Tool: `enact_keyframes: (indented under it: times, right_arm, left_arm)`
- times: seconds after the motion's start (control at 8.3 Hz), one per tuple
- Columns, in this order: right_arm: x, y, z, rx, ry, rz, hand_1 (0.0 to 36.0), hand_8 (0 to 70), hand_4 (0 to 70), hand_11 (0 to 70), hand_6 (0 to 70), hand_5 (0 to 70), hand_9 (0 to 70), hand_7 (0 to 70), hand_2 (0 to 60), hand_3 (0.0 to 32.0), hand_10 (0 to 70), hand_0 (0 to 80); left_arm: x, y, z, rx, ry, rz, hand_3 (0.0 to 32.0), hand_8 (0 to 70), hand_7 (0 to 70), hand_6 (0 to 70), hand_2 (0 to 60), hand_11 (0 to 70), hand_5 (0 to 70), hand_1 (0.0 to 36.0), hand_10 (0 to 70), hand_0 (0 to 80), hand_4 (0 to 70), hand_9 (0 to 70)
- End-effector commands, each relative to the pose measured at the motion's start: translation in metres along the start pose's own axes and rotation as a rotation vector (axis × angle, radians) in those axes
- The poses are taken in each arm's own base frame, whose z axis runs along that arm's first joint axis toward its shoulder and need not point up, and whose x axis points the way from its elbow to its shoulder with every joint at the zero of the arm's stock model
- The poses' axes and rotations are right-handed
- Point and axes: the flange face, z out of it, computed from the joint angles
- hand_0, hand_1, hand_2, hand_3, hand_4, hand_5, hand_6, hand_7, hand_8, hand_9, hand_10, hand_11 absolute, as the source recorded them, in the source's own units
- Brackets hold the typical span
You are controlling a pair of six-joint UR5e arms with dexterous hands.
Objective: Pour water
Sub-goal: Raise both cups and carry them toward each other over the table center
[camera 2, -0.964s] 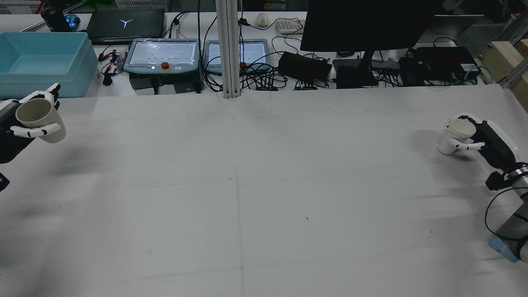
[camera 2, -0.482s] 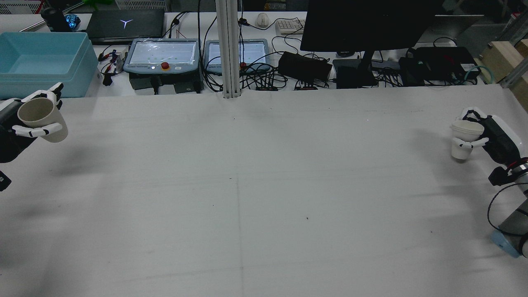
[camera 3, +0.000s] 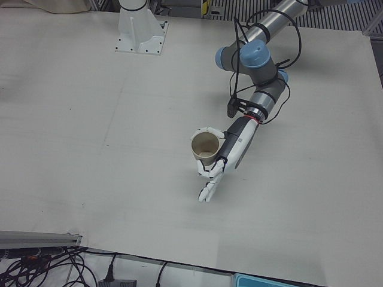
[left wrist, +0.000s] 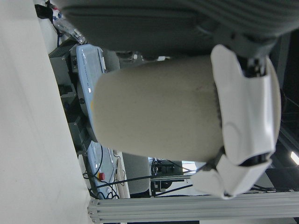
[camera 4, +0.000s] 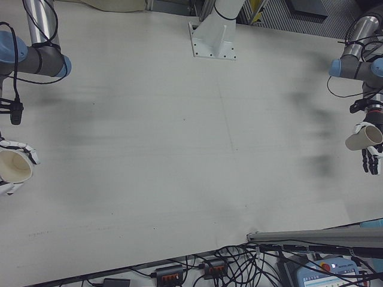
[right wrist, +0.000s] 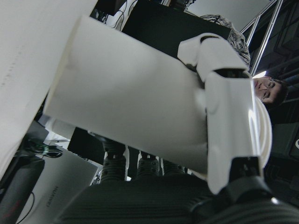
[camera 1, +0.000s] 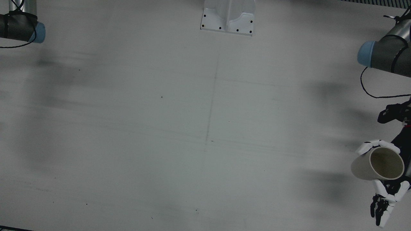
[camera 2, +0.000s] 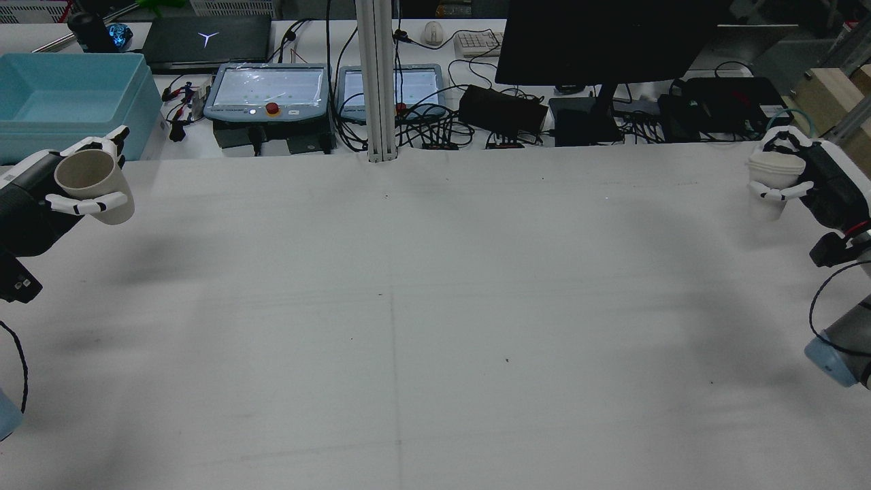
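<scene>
My left hand (camera 2: 41, 201) is shut on a beige paper cup (camera 2: 92, 184), held above the table (camera 2: 422, 306) at its left edge, tilted with the mouth up. They also show in the front view: the hand (camera 1: 390, 186) and the cup (camera 1: 379, 165). The left-front view shows the cup (camera 3: 205, 147) too. My right hand (camera 2: 820, 187) is shut on a white paper cup (camera 2: 769, 180), held slightly tilted in the air at the far right. The right-front view shows this white cup (camera 4: 13, 167) and the beige cup (camera 4: 363, 139). Each hand view is filled by its own cup: beige (left wrist: 159, 107), white (right wrist: 126, 102).
A blue bin (camera 2: 68, 102) stands beyond the table's far left corner, close to my left hand. Teach pendants (camera 2: 269, 92), cables, a monitor (camera 2: 612, 41) and an aluminium post (camera 2: 378, 82) line the far edge. A mount plate (camera 1: 228, 19) sits at the near centre.
My right hand has risen and moved toward the far edge, bringing the white cup from upright to slightly tilted. My left hand has lifted slightly and shifted right with the beige cup.
</scene>
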Motion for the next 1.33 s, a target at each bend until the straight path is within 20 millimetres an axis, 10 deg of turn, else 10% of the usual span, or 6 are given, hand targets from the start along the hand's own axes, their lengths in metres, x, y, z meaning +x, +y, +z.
enact_keyframes:
  times: [0.0, 0.6, 1.2]
  right_arm:
    - [-0.098, 0.15, 0.033, -0.086, -0.018, -0.091, 36.0, 35.6, 5.6, 70.0, 40.6, 62.6, 47.6, 50.6, 50.8, 0.0, 46.2, 80.0]
    - [-0.181, 0.341, 0.038, -0.162, -0.057, -0.163, 36.0, 37.0, 15.5, 68.8, 44.1, 70.0, 45.8, 55.1, 60.0, 0.0, 45.7, 80.0]
    - [-0.174, 0.465, 0.073, -0.195, 0.043, -0.338, 36.0, 38.7, 28.7, 68.6, 51.5, 70.0, 48.7, 68.5, 60.0, 0.0, 45.8, 80.0]
  left_arm:
    - [-0.071, 0.058, 0.039, -0.031, -0.115, -0.009, 0.0, 0.0, 5.7, 1.4, 60.0, 2.7, 70.0, 36.0, 0.0, 56.8, 14.9, 0.0]
    - [-0.154, 0.21, 0.105, -0.179, -0.229, 0.109, 0.0, 0.0, 5.8, 2.0, 60.0, 3.3, 70.0, 36.0, 0.1, 58.4, 16.3, 0.0]
    - [-0.275, 0.282, 0.143, -0.22, -0.348, 0.171, 0.0, 0.0, 6.7, 3.2, 60.0, 3.7, 70.0, 36.0, 0.5, 57.5, 18.8, 0.0]
